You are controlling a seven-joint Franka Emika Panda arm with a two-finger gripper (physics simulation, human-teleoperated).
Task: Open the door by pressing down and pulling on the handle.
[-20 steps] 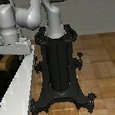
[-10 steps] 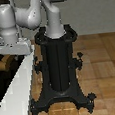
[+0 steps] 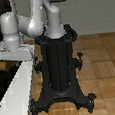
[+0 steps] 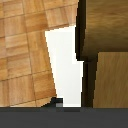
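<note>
A wooden parquet floor (image 3: 105, 69) of tan, square-patterned blocks stretches beneath a grey wall (image 3: 94, 9) in the exterior view. The wrist view shows the same floor (image 4: 22, 55) close up, its grain running in alternating directions.

Even, soft light and coarse, blurry renders; the black pedestal (image 3: 58, 68) drops a faint shadow on the floor (image 3: 103, 74) beneath it.
</note>
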